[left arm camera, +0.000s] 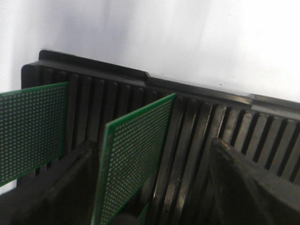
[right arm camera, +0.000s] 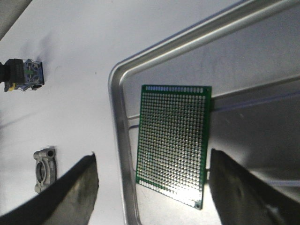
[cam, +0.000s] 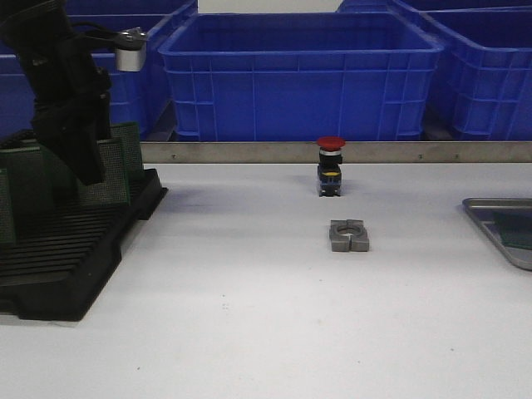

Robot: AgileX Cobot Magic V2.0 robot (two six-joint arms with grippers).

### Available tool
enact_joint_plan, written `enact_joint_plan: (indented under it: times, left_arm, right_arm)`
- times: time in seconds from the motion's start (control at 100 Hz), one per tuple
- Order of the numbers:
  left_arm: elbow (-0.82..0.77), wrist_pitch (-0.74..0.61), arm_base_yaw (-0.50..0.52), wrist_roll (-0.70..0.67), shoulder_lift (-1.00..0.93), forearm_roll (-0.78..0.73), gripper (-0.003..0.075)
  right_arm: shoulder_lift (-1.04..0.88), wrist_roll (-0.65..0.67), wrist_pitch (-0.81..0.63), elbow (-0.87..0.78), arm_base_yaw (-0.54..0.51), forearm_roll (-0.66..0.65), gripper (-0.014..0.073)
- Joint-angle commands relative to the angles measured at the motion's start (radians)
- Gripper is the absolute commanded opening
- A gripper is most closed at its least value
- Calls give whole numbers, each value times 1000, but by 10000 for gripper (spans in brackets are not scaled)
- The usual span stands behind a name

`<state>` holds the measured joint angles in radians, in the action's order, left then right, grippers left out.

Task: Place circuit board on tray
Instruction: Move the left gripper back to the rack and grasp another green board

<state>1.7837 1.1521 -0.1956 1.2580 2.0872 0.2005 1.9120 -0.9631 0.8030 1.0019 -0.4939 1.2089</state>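
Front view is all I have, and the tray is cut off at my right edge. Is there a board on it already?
Observer: Yes. The right wrist view shows one green circuit board lying flat inside the tray, near a rounded corner.
Operator: Is the right claw holding that board?
Observer: No. The right claw is open above it, fingers apart on either side, not touching the board.
Operator: My left arm hides the rack. What is between the left claw's fingers?
Observer: The left wrist view shows a green board standing upright in the black slotted rack, between the open fingers of the left claw. Another board stands a few slots away.
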Motion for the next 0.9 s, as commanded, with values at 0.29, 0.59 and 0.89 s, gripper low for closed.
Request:
enact_joint_plan:
  times: [0.29, 0.59, 0.89]
  left_arm:
    - [28, -14, 0, -8, -56, 25, 221]
    - [28, -14, 0, -8, -56, 25, -18]
    - [38, -7, 0, -8, -56, 21, -18]
  right_arm:
    - [-54, -8, 43, 22, -2, 26, 519]
    - [-54, -8, 43, 22, -2, 27, 519]
    - [-54, -8, 43, 22, -2, 27, 519]
